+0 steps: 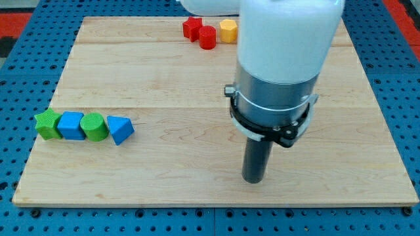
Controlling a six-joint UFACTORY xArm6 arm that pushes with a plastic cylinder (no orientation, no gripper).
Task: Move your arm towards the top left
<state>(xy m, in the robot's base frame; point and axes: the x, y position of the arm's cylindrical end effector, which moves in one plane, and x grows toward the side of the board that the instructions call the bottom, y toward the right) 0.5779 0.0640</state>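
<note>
Tip sits near the board's bottom edge, right of centre, clear of all blocks; it's a bare rod, no fingers. Left edge: green star, blue cube, green cylinder, blue triangle in a touching row. Top edge: red star, red cylinder, yellow block.
</note>
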